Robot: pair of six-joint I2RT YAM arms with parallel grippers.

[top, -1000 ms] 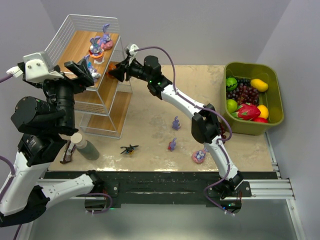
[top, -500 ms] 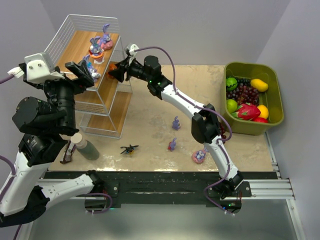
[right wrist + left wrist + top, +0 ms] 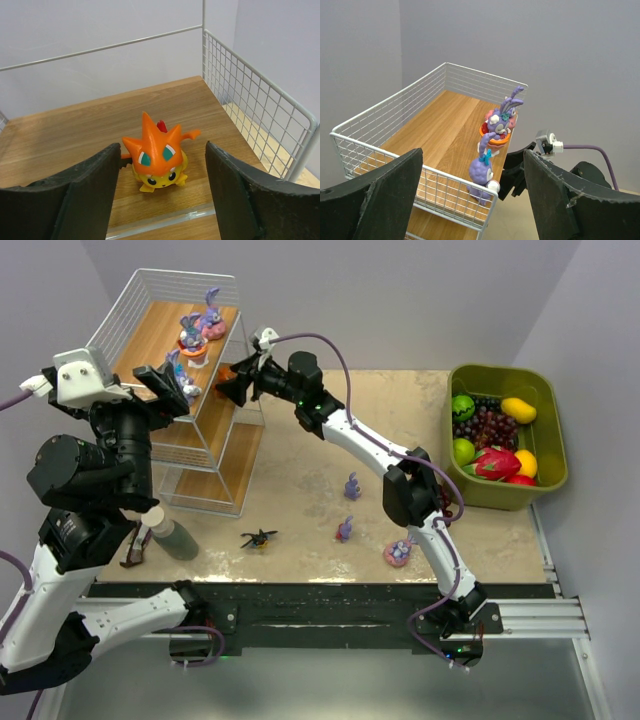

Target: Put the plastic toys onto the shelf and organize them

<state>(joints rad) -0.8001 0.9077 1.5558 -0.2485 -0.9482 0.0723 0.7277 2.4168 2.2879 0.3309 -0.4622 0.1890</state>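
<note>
The shelf (image 3: 205, 455) stands at the far left, and its top tier shows in the left wrist view (image 3: 440, 125). On the top tier are a bunny in an orange cup (image 3: 499, 129), a pink-based one (image 3: 213, 324) and a purple bunny (image 3: 482, 175) at the front wire. My left gripper (image 3: 473, 155) is open and empty, above and in front of that bunny. My right gripper (image 3: 162, 146) is open, with the orange toy (image 3: 157, 155) sitting on the middle board between its jaws, untouched. Two purple toys (image 3: 352, 485) (image 3: 345, 530), a pink-based one (image 3: 398, 552) and the black insect (image 3: 259, 538) lie on the table.
An olive-green bin (image 3: 548, 465) of fruits and grapes stands at the right. A grey-green bottle (image 3: 172, 537) stands by the shelf's near corner, with a small brown object (image 3: 132, 546) beside it. White wire walls (image 3: 250, 110) edge the shelf board.
The left arm has drifted very slightly. The right gripper has opened wider around the orange toy, which has not moved.
</note>
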